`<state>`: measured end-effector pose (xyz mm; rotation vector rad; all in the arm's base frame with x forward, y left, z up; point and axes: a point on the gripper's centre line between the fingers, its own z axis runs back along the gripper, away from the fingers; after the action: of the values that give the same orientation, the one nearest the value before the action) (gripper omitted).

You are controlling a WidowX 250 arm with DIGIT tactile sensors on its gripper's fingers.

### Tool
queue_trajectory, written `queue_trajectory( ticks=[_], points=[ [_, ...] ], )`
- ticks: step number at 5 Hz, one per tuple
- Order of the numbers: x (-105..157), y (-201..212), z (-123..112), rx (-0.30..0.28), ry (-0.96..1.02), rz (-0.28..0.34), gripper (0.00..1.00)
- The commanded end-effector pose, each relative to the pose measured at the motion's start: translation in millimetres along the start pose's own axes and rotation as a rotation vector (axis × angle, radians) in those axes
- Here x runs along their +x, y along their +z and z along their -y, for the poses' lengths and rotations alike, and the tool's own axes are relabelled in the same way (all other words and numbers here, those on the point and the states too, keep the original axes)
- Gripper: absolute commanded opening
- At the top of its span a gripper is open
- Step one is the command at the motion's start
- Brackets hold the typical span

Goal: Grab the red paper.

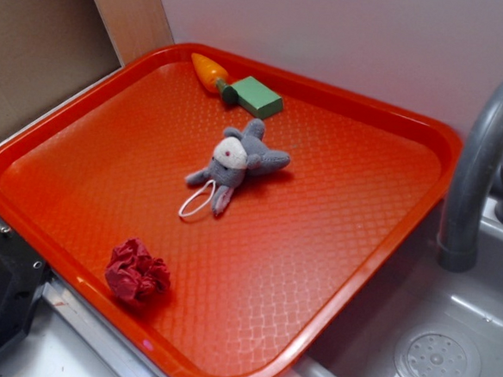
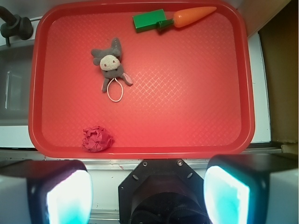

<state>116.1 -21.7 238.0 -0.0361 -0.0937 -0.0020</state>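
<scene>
The red paper, a small crumpled crimson wad, lies on the orange-red tray near its front edge, by the tray's near-left corner in the wrist view. My gripper is high above, over the counter just off the tray's near edge, well clear of the paper. It stands open, its two pale fingertips wide apart with nothing between them. The gripper is out of the exterior view.
A grey plush mouse lies mid-tray. A green block and an orange carrot sit at the far edge. A grey tap and sink stand beside the tray.
</scene>
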Motion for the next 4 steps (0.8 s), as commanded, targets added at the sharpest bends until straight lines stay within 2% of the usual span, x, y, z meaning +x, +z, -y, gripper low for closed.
queue_trajectory(
  ticks=[1, 2, 3, 4],
  points=[
    [0, 0, 0, 0.0, 0.0, 0.0, 1.0],
    [-3, -11, 19, 0.002, 0.141, 0.1, 1.0],
    [-2, -29, 35, -0.059, 0.151, 0.149, 1.0],
    [1, -62, 58, -0.053, 0.091, 0.107, 1.0]
  ],
)
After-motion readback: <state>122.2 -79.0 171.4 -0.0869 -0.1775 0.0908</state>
